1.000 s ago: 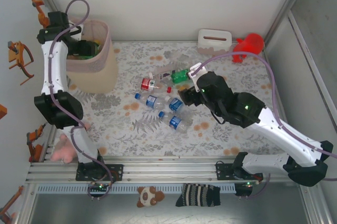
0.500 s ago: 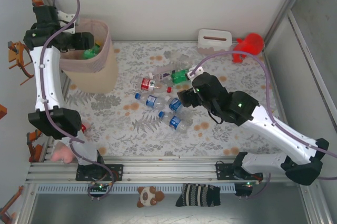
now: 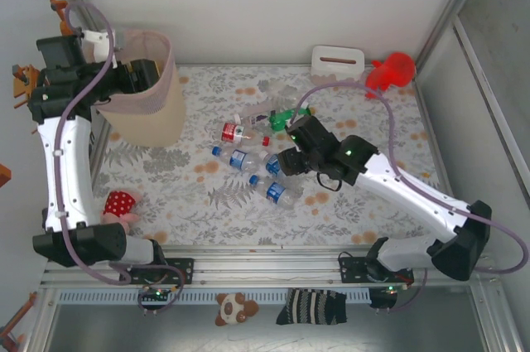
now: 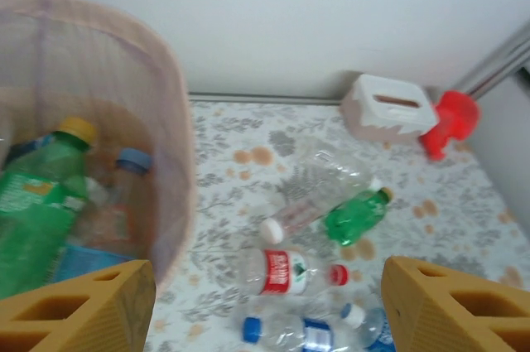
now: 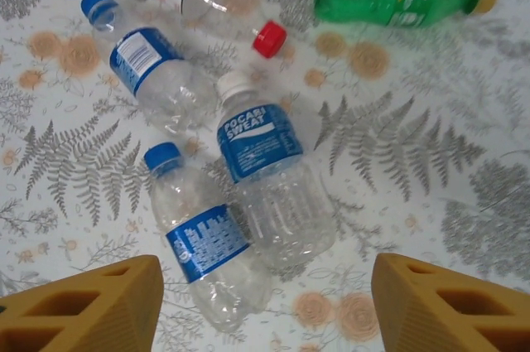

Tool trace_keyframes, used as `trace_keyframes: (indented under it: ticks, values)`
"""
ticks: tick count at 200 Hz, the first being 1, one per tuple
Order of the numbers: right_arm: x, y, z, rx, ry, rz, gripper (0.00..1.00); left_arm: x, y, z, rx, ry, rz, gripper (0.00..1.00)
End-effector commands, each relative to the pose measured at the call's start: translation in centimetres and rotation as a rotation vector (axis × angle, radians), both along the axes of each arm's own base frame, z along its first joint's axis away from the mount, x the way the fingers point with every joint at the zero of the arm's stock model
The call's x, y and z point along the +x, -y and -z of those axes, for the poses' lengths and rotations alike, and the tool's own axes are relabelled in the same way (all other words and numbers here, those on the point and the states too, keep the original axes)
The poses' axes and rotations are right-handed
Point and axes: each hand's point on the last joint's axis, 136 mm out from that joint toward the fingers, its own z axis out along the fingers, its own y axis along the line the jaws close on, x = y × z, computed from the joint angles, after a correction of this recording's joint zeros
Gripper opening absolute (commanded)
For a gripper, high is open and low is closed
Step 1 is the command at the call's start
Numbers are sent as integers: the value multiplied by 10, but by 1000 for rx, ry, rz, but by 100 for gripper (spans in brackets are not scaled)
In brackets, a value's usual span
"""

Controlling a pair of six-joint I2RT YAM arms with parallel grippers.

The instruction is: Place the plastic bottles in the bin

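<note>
Several plastic bottles (image 3: pixel 242 160) lie bunched mid-frame on the floral tabletop (image 3: pixel 373 120) in the top view, all on their sides, some touching. We tag a red-labelled bottle (image 3: pixel 234 131) at the cluster's upper left and a green bottle (image 3: pixel 284 118) at its upper right, with blue-labelled clear ones below them.

The right end effector (image 3: pixel 284 163) hangs low over the blue-labelled ones, fingers apart, gripping nothing. In the right wrist view its orange fingertips (image 5: pixel 83 306) sit in the bottom corners, wide apart. Between and above them lies a white-capped Pocari Sweat bottle (image 5: pixel 269 178), touching a blue-capped bottle (image 5: pixel 203 248) on its left. Another blue-labelled bottle (image 5: pixel 153 70) lies toward the upper left of that frame.

The bin (image 3: pixel 153 116) stands at upper left in the top view, pink liner over its rim, well apart from the cluster. The left end effector (image 3: pixel 135 74) sits above its opening, fingers apart and empty. In the left wrist view we see into the bin on the left side of the frame: a second green bottle (image 4: pixel 37 203) with a yellow cap lies beside a clear bottle with a blue cap (image 4: pixel 124 190).

A white tissue box (image 3: pixel 337 62) and a red toy (image 3: pixel 389 72) sit near each other by the back wall, upper right.
</note>
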Motion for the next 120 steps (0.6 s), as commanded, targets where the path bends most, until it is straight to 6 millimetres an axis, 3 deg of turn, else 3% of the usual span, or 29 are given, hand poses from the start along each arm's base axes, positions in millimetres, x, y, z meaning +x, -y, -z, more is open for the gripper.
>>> trace_keyframes:
  ticks: [1, 56, 120]
  values:
    - [-12, -8, 30, -49, -122, -43, 61, -10, 21, -8, -116, 50, 70, 72]
    - [-20, -65, 84, -249, -200, -195, 58, -42, 28, 16, -159, 25, 63, 72]
    - [-7, -91, 127, -435, -230, -286, 55, -57, 29, 34, -164, -6, 56, 72]
